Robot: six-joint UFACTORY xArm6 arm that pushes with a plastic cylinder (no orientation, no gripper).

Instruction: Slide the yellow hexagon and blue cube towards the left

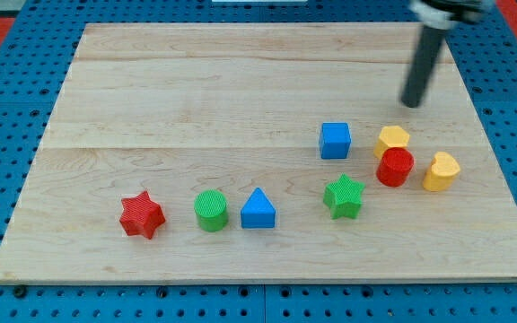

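The yellow hexagon (391,140) sits at the board's right, touching the red cylinder (395,168) below it. The blue cube (335,141) stands just left of the hexagon, a small gap between them. My tip (412,104) is above and slightly right of the yellow hexagon, apart from it, with the dark rod rising toward the view's top right.
A second yellow block (441,171) lies right of the red cylinder. A green star (344,196), blue triangle (258,209), green cylinder (211,211) and red star (142,215) run along the lower part of the wooden board (196,81). Blue pegboard surrounds the board.
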